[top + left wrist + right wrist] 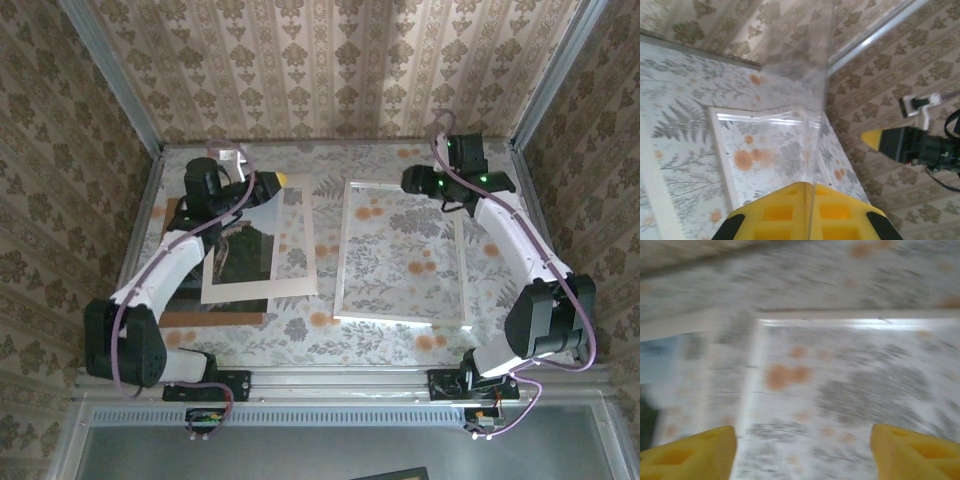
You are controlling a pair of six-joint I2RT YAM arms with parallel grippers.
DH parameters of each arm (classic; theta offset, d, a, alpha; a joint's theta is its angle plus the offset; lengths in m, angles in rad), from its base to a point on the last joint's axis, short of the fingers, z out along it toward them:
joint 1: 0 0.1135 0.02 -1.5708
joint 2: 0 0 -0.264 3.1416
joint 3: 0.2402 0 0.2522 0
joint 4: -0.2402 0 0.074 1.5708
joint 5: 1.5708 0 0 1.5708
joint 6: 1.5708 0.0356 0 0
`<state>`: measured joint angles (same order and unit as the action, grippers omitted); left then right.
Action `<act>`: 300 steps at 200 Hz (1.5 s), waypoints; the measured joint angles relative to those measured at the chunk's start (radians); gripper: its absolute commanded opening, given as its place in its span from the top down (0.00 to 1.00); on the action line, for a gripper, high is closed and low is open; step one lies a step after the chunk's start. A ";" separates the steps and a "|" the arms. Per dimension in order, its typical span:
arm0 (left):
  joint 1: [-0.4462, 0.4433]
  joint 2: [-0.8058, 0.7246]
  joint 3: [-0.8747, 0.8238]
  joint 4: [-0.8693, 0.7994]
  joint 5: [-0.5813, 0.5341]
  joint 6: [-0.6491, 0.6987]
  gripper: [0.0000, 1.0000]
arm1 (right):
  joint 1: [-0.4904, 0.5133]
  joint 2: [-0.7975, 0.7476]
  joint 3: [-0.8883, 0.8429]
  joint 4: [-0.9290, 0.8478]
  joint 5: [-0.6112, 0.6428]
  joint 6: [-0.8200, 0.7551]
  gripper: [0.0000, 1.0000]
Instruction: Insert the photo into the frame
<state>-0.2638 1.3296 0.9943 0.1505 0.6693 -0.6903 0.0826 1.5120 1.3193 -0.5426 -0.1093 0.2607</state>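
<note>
Glossy photo [250, 255] sits left of the frame [340, 250], under the white mat [298, 250] and over the brown board [210, 318]. It lies flat beneath the mat. A clear sheet is pinched by the left gripper [265, 190]; its wrist view has the sheet [802, 90] edge-on between the yellow fingers [775, 210]. Likely reason: hold the sheet up. The frame lies flat on the table [300, 335], ready to receive. Over its far edge hovers the right gripper [410, 180], fingers spread, holding nothing, probably there to steady the frame. Right wrist view is blurred.
</note>
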 measured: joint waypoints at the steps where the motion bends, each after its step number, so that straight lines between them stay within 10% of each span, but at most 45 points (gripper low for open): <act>1: 0.000 -0.002 0.000 -0.003 -0.003 0.002 1.00 | -0.003 0.000 -0.004 0.000 0.007 0.001 0.19; 67: 0.004 -0.102 0.008 -0.175 -0.085 0.050 1.00 | -0.158 0.209 -0.108 -0.018 0.283 -0.079 0.20; 175: 0.004 -0.159 0.018 -0.177 -0.093 0.036 1.00 | -0.216 0.462 0.063 -0.122 0.205 -0.165 0.60; 300: -0.017 -0.170 0.045 -0.174 -0.094 -0.013 1.00 | -0.200 0.497 0.071 -0.132 0.101 -0.159 0.74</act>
<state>-0.2806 1.1599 1.0397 -0.0231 0.5755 -0.7036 -0.1169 2.0094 1.3903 -0.6746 -0.0078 0.1020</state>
